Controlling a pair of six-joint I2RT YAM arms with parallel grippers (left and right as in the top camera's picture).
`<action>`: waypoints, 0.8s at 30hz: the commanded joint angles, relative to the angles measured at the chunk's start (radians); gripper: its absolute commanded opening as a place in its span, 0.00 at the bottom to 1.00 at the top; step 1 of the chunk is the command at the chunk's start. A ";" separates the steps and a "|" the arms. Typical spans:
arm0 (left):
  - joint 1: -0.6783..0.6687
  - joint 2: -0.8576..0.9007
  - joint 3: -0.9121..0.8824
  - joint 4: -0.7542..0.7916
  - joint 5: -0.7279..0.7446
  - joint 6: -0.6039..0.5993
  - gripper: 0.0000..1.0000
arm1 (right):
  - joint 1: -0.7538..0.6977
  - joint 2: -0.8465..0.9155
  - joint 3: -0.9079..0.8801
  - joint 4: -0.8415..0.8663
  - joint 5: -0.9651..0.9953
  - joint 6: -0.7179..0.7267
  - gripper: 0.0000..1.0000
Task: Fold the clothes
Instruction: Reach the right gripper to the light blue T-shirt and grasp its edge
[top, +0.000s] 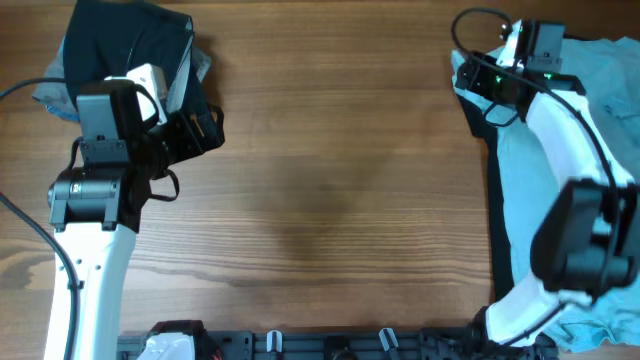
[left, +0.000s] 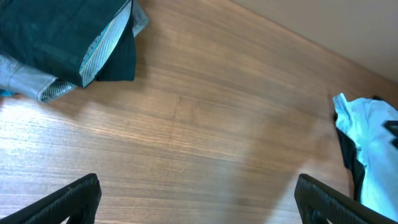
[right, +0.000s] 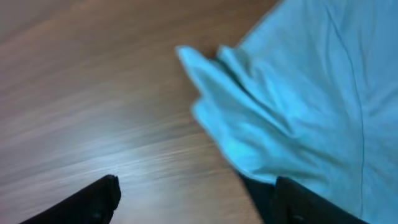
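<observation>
A light blue garment (top: 545, 190) lies spread along the table's right side, over a dark garment edge (top: 492, 170). Its bunched corner shows in the right wrist view (right: 249, 118) and far right in the left wrist view (left: 373, 149). A folded dark pile (top: 130, 50) with a striped lining lies at the top left, also in the left wrist view (left: 68, 37). My left gripper (left: 196, 199) is open and empty over bare wood right of the pile. My right gripper (right: 196, 199) is open and empty, one finger over the blue garment's corner edge.
The wooden table (top: 330, 180) shows bare wood between the two piles. A black rail with clips (top: 320, 345) runs along the front edge. A cable (top: 470, 20) loops near the right wrist at the back.
</observation>
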 joint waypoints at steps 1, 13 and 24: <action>-0.005 0.002 0.016 -0.002 0.013 0.005 1.00 | 0.000 0.106 0.016 0.041 -0.016 -0.024 0.82; -0.005 0.006 0.016 -0.005 0.013 0.005 1.00 | 0.000 0.195 0.016 0.208 0.129 -0.108 0.54; -0.005 0.070 0.016 -0.005 0.013 0.005 1.00 | 0.002 0.201 0.023 0.216 0.105 -0.135 0.05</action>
